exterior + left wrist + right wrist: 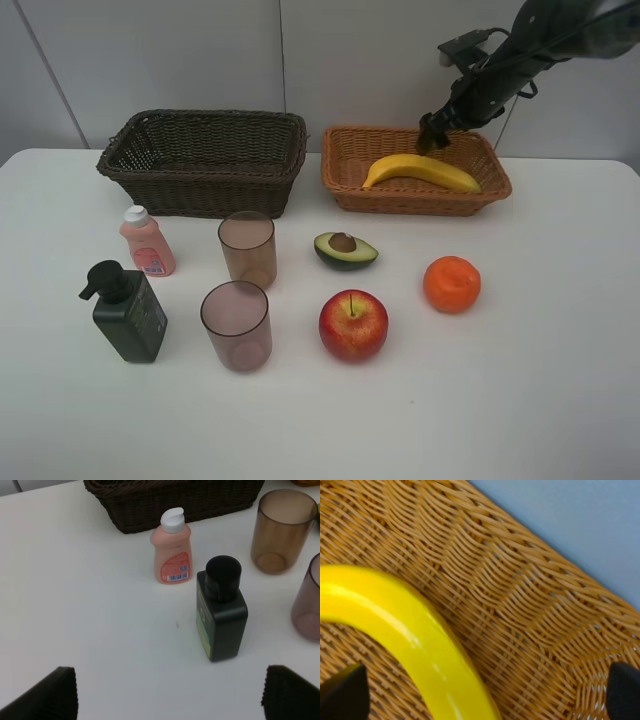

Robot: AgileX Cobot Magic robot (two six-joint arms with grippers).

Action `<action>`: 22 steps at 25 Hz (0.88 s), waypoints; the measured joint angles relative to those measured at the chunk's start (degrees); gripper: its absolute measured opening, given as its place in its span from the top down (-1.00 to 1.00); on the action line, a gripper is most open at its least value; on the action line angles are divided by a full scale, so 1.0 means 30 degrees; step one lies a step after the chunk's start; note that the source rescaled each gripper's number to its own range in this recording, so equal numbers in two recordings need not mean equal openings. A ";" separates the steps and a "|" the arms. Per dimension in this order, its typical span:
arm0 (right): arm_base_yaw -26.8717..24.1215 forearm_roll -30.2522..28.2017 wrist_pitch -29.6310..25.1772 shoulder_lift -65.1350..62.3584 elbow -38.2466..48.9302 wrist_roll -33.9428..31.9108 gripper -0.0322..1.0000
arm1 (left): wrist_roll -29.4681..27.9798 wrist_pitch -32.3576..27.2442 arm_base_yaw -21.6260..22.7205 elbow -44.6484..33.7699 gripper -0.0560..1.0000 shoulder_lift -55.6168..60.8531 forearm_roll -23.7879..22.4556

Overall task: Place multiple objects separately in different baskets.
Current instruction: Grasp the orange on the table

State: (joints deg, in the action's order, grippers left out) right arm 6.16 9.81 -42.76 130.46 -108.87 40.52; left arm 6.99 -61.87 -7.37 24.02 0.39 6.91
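Banana: you have the yellow banana (420, 172) lying on the floor of the light orange-tan basket (345, 182).
Right jaws: spread wide just above the banana, gripping nothing.
Dark brown basket (200, 190): just beside the light one, nothing visible inside.
Left jaws: wide apart over the surface (540, 400), holding nothing, near the dark green pump bottle (221, 615).
Writing: the small pink bottle (171, 550) carries a red label with a barcode; you cannot read its text. The pump bottle's greenish side label is unreadable too.
In front of the baskets: rear cup (247, 247), front cup (236, 325), avocado half (345, 250), red apple (353, 325), orange (451, 284), all apart.
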 joint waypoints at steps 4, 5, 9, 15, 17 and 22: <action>0.0192 0.0000 -0.0022 0.0000 0.0000 0.0000 -1.00 | 0.0000 0.0000 0.0000 0.0000 -0.95 0.0000 0.0000; 0.0286 0.0000 -0.0046 -0.0065 0.0000 0.0000 -1.00 | 0.0000 0.0000 0.0000 0.0000 -0.95 0.0000 0.0000; 0.0496 -0.0017 -0.0683 -0.0542 0.0000 -0.0191 -1.00 | 0.0000 0.0000 0.0000 0.0000 -0.95 0.0000 0.0000; 0.0824 -0.0543 -0.2489 -0.1973 0.0000 -0.0229 -1.00 | 0.0000 0.0000 0.0000 0.0000 -0.95 0.0000 0.0000; 0.0873 -0.0581 -0.3234 -0.2382 0.0000 -0.0229 -1.00 | 0.0000 0.0000 0.0000 0.0000 -0.95 0.0000 0.0000; 0.1222 -0.0978 -0.5621 -0.3289 0.0000 -0.0306 -1.00 | 0.0000 0.0000 0.0000 0.0000 -0.95 0.0000 0.0000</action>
State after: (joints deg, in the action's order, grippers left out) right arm 9.82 6.87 -59.62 120.59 -108.87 39.60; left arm 6.99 -61.87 -7.37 24.02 0.39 6.91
